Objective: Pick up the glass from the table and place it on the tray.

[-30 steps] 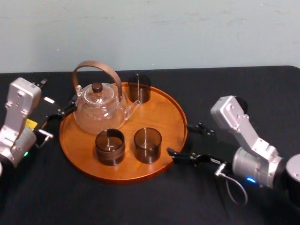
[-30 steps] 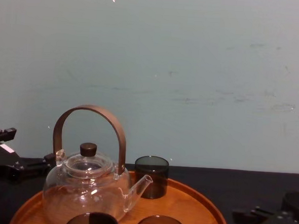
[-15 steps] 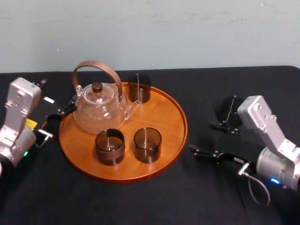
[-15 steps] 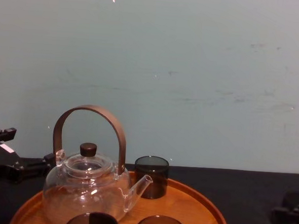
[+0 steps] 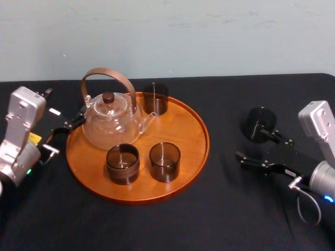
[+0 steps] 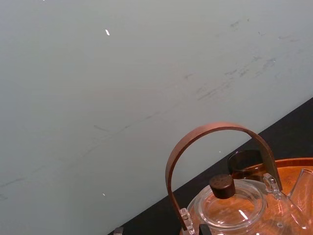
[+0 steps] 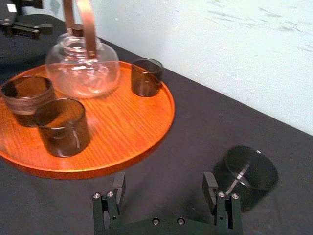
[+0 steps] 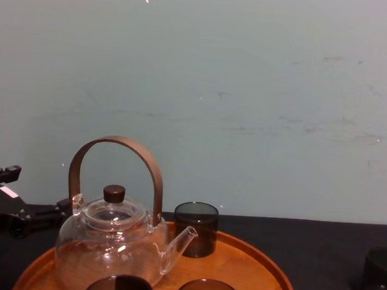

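The job was only at its opening step: nothing had been lifted. The glass (image 5: 258,124) stood on the black table (image 5: 157,225), well clear of the tray (image 5: 191,117), out past the tray's 3 o'clock edge in the head view. From the chest view it looked upright.

The right claw (image 5: 251,143) sat low over the cloth just beside the glass, on its 6 o'clock side, spread wide and holding nothing. In the right wrist view the glass lay outside the gap, just past one finger (image 7: 211,186), so the claw was not yet lined up around it. I could not tell whether that finger touched the glass.

On the tray, the teapot (image 5: 110,123) took the 10 o'clock part, and three other glasses (image 5: 165,161) were already in place: one at 12 o'clock and two side by side near 6 o'clock. The wood from 2 to 4 o'clock was bare, which looked like the natural spot for the last glass.

The left claw (image 5: 69,132) rested off the tray's 9 o'clock rim, spread wide and empty.

Left to do, by my reading: centre the right claw on the glass, close, lift, carry toward 9 o'clock over the rim, and set it down without knocking its neighbours.
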`<action>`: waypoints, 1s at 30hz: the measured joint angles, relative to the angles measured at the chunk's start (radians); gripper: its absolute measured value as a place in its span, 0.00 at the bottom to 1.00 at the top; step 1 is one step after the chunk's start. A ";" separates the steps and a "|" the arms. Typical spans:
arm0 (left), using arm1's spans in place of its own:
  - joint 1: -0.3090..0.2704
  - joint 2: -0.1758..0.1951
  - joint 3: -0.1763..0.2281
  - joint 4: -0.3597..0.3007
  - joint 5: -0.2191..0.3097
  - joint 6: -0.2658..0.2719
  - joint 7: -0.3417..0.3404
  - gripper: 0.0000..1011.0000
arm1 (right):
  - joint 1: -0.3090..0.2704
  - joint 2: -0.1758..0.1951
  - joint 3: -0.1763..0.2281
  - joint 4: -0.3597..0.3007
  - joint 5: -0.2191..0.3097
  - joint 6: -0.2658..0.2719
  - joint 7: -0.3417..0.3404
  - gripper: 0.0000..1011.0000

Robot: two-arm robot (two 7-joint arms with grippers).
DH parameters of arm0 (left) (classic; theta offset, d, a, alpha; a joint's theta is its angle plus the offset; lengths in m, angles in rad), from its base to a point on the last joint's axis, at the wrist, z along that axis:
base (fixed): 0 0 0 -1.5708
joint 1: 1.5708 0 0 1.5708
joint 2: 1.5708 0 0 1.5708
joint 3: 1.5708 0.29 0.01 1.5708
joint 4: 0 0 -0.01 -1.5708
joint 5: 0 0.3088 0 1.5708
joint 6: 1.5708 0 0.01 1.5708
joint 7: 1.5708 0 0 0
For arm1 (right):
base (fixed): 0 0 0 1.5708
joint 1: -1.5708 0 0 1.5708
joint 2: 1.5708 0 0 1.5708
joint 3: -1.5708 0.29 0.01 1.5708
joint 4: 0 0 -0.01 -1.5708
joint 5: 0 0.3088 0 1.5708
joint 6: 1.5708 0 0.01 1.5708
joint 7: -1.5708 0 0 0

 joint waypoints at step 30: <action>0.000 0.000 0.000 0.000 0.000 0.000 0.000 0.99 | 0.047 -0.020 0.079 0.140 0.026 -0.016 -0.040 0.99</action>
